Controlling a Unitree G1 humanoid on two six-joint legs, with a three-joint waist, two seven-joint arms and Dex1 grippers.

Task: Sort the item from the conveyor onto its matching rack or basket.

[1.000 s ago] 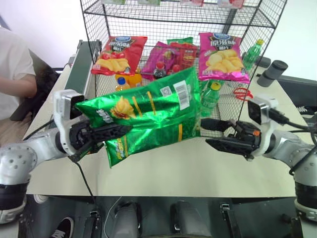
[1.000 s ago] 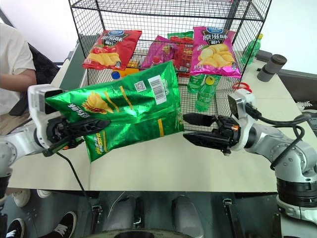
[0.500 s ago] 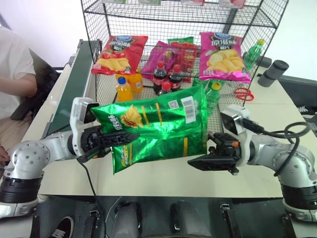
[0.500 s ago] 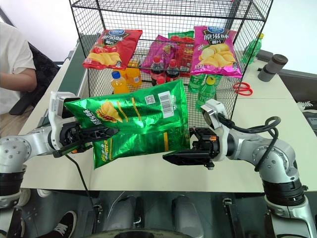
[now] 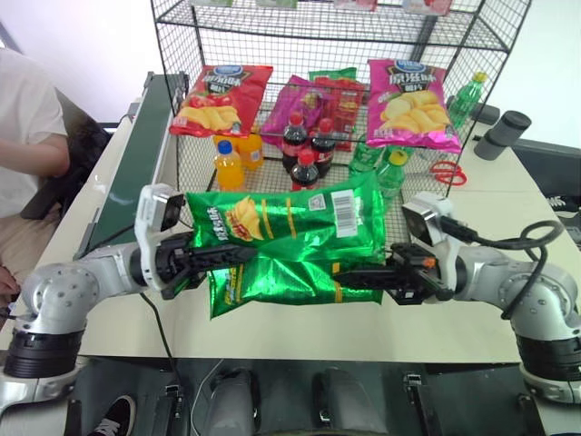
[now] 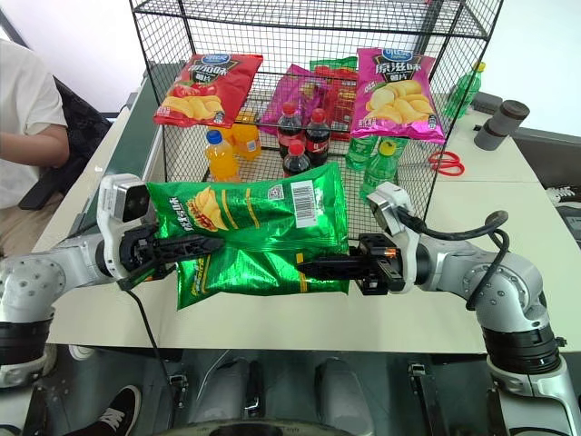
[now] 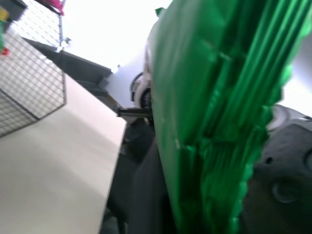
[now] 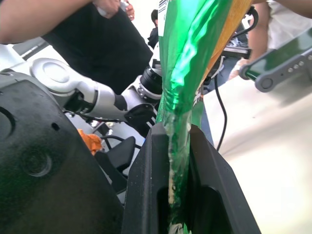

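While both arms hold it above the cream tabletop (image 5: 300, 318) at lower centre of the frame, the shiny green crisp bag with white lettering and white barcode (image 5: 290, 241) hangs stretched between them, clear of the table.

At far left a seated person in a white shirt (image 5: 27, 118) is partly visible. Beside them, the long dark green conveyor belt in a grey-black frame (image 5: 136, 163) runs up the left side.

At lower left, the left gripper (image 5: 218, 257) has the bag's left edge between its black fingers, which stand only narrowly parted.

Across the upper centre stands the large black wire-grid rack (image 5: 336, 36), holding a red crisp bag (image 5: 218, 98), a magenta crisp bag (image 5: 408, 102) and drink bottles (image 5: 304, 150).

At lower right, the right gripper (image 5: 363, 272) is clamped tight on the bag's lower right edge.

Risk, as a judgement: the slippery foil could slide from the loosening left hold, or crumple and tear if the arms pull apart.

A second ago the right gripper hung wide and empty beside the bag, and the left alone carried it higher.
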